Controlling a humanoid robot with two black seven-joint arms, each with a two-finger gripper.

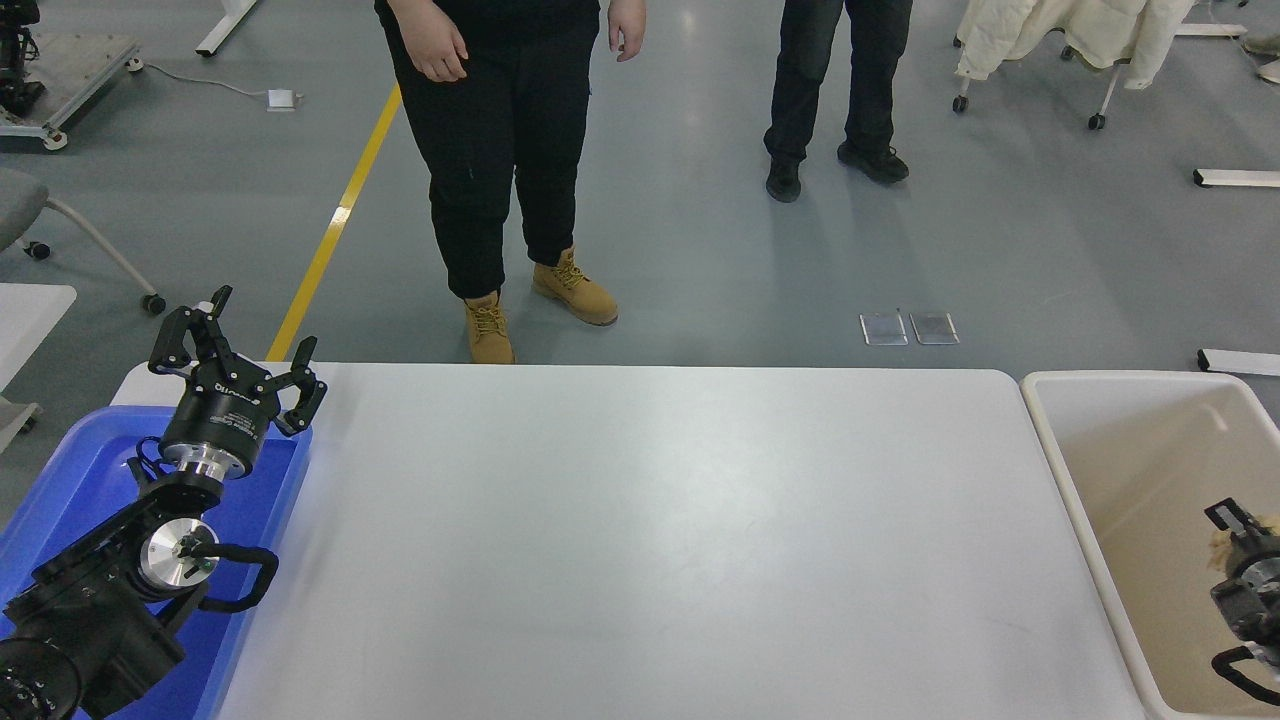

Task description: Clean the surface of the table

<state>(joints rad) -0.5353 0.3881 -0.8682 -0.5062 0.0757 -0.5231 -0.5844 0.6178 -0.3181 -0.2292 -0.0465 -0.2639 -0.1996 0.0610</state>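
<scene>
- Filling most of the view, the table surface (650, 540) is a wide white top with rounded corners, and nothing lies on it that the camera shows.
- At nine o'clock a blue tray (70, 470) sits at the table's left end; the left gripper (237, 350) is parked above it with its fingers spread wide and nothing between them.
- At three o'clock a beige bin (1120, 480) adjoins the table's right end. The right gripper (1232, 525) enters from the right edge over the bin's inside — a pale, ragged scrap shows at its tip, but whether the fingers grip it cannot be told.
- At twelve o'clock two people stand beyond the far edge; one person's tan boot (490, 330) is right by the table.
- Risk, as a judgement: if the scrap is a cloth only loosely held, it could drop into the bin before reaching the table.
- Risk: coming out toward nine o'clock, the arm could clip the bin's wall and shove the bin.
- Risk: a sweep toward twelve o'clock could reach the nearest person — their hands (435, 45) hang free.
</scene>
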